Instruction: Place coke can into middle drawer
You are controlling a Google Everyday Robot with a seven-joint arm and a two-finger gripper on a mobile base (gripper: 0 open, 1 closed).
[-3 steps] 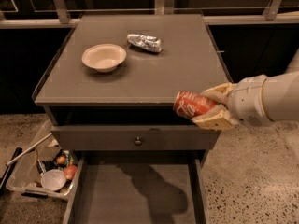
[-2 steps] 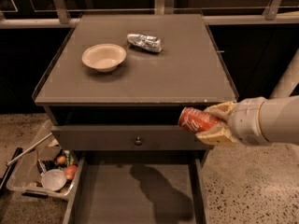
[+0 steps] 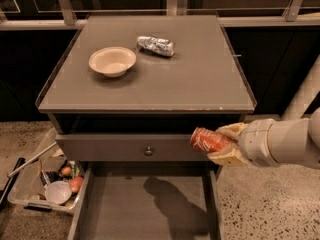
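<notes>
The coke can (image 3: 208, 140) is red with white lettering and lies sideways in my gripper (image 3: 225, 144). The gripper is shut on it, with tan fingers (image 3: 231, 130) above and below the can. It reaches in from the right on a white arm. The can hangs in front of the closed drawer front with a round knob (image 3: 148, 150), above the right side of the open middle drawer (image 3: 145, 209). The drawer's grey floor is bare and carries the arm's shadow.
A cream bowl (image 3: 112, 60) and a crushed silver-grey can (image 3: 156, 45) sit on the cabinet top (image 3: 200, 84). A clear bin (image 3: 42, 181) with mixed items stands on the speckled floor to the left of the drawer.
My gripper has carried the coke can downward, from the level of the cabinet top's front edge to in front of the knobbed drawer front, above the open drawer.
</notes>
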